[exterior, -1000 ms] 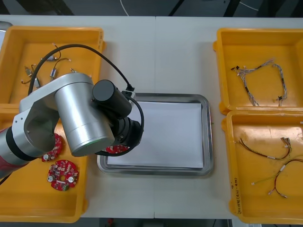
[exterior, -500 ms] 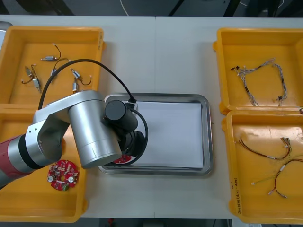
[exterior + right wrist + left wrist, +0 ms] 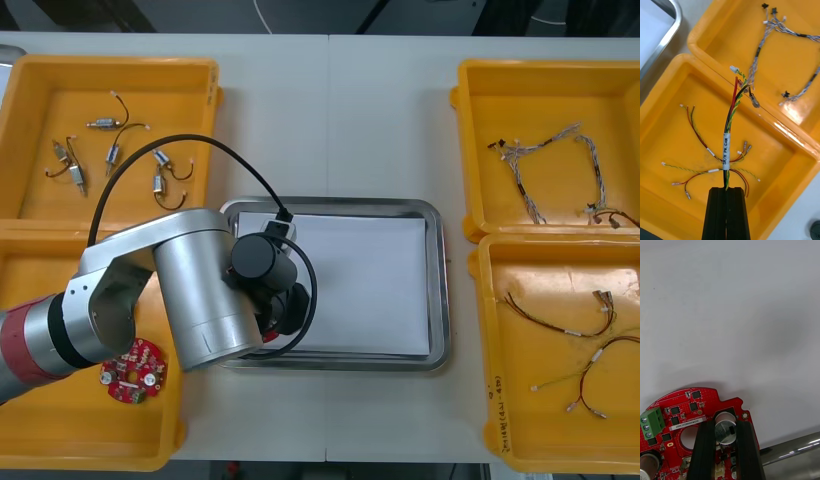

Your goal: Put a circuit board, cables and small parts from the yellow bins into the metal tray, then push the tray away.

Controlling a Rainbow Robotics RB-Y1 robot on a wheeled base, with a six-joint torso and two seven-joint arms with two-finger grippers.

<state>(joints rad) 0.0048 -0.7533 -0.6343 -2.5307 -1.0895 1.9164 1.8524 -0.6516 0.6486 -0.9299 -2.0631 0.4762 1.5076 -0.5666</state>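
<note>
the left gripper [image 3: 725,426] holds a round red circuit board [image 3: 679,416]. its two fingers are narrow and pinch a little silver can that stands on the board. under the fingers and out ahead of them is the white inside of the metal tray [image 3: 797,449], and the tray's shiny rim runs close behind them. i cannot tell if the board touches the white yet. i think the step now is to set the board down. to do it well, go down slowly until the board lies flat, let go, then lift straight up so nothing drags it to the rim. the right gripper [image 3: 726,190] has its fingers closed on a red and yellow cable [image 3: 732,112] above a yellow bin [image 3: 790,165].
</note>
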